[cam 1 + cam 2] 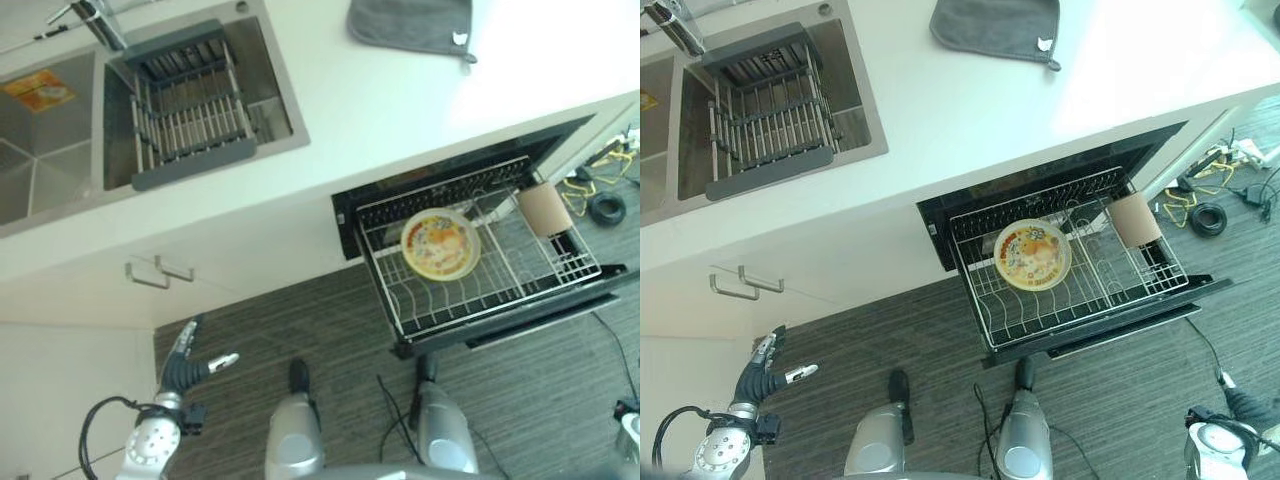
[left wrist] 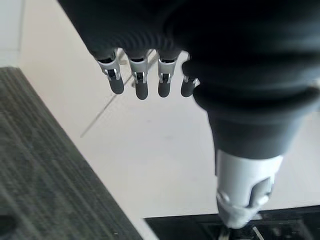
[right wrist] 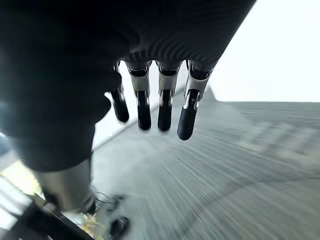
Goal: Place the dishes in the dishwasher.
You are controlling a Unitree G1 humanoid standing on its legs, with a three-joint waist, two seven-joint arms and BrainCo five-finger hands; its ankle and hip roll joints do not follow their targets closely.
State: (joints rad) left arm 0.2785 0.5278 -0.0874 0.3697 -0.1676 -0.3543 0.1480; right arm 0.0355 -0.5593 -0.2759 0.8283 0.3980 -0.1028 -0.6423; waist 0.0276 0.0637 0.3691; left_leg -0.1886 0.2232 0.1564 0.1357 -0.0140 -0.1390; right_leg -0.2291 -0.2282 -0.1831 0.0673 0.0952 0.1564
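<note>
**Ana:** Looking down from the head, where are the dishes?

**Ben:** One round yellow plate [image 1: 440, 244] with a coloured picture lies in the pulled-out dishwasher rack [image 1: 450, 300], near its middle. A tan cup [image 1: 545, 208] sits at the rack's far right side, tilted. The rack is drawn out over the open dishwasher door [image 1: 545, 320], just below the countertop's edge.

**Ana:** And the hands?

**Ben:** The left hand [image 1: 186, 362] hangs well to the left of the rack, over the floor, fingers relaxed and spread, holding nothing. Its wrist view shows what the head views do not: the fingers [image 2: 141, 85] straight in a row, thumb apart, with the pale cabinet front [image 2: 150, 150] beyond them. The right hand [image 3: 165, 100] shows in its own wrist view, fingers likewise hanging straight and empty above the floor; in the right eye view its wrist, palm and thumb appear, lower right of the rack.

**Ana:** The surroundings?

**Ben:** A white countertop [image 1: 400, 110] runs above the rack. Up and left of the rack is a steel sink [image 1: 60, 150] with a grey drying rack [image 1: 190, 105] set in its basin. A grey cloth [image 1: 412, 25] lies on the counter above the rack. Cabinet handles [image 1: 160, 270] sit left of the rack, and the floor [image 1: 300, 320] is dark striped carpet.
</note>
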